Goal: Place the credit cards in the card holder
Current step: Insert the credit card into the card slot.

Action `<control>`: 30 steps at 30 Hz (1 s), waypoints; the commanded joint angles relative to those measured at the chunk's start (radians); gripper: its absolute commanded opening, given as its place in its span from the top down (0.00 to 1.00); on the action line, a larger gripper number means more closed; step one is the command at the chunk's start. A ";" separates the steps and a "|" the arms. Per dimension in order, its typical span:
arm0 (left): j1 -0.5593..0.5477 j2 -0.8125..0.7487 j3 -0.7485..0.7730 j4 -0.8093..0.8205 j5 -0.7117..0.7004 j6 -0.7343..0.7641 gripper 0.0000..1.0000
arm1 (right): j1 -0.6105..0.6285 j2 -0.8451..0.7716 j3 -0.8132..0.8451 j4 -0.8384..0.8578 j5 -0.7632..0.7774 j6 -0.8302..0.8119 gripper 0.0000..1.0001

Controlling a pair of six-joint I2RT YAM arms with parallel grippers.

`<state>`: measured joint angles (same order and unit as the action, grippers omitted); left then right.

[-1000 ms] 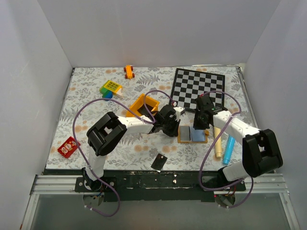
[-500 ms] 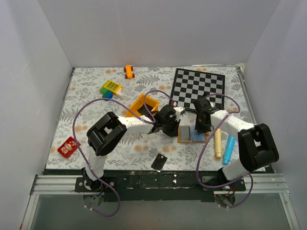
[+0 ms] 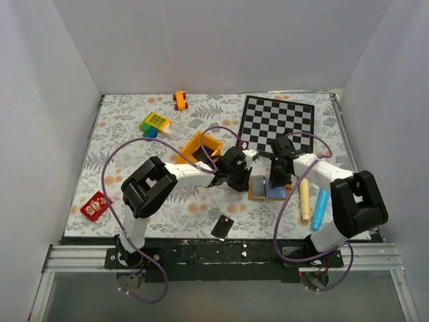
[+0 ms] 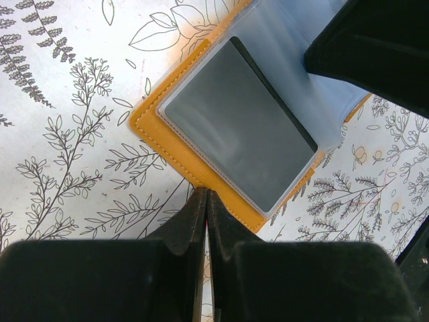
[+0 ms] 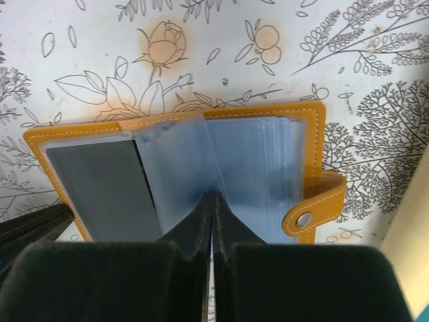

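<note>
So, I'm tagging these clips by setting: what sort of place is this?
Likely a robot test booth, not a home: plain white walls box in the floral table, with odd props like a chequered board and toy car.

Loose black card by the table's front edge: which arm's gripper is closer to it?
Left. The left gripper is at the card holder's left edge, just behind the loose card; the right gripper is over the holder, farther right.

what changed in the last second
The right gripper, shut, lowered slightly towards the open card holder, its elbow swinging in. The left gripper stayed shut at the holder's edge; the loose credit card did not move.
</note>
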<state>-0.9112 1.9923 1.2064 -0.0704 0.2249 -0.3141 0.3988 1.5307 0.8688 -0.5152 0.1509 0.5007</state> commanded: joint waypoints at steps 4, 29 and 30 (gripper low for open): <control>-0.006 0.025 0.002 -0.020 -0.002 0.013 1.00 | 0.002 -0.029 -0.024 0.095 -0.138 0.010 0.99; -0.006 0.025 -0.005 -0.020 -0.009 0.009 1.00 | 0.002 -0.030 -0.047 0.333 -0.585 -0.002 0.99; -0.006 0.026 -0.005 -0.020 -0.009 0.009 1.00 | 0.002 -0.055 -0.047 0.328 -0.562 -0.001 0.99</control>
<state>-0.9100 1.9923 1.2064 -0.0708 0.2241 -0.3180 0.3920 1.5318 0.8387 -0.2623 -0.3294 0.5060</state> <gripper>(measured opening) 0.009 0.023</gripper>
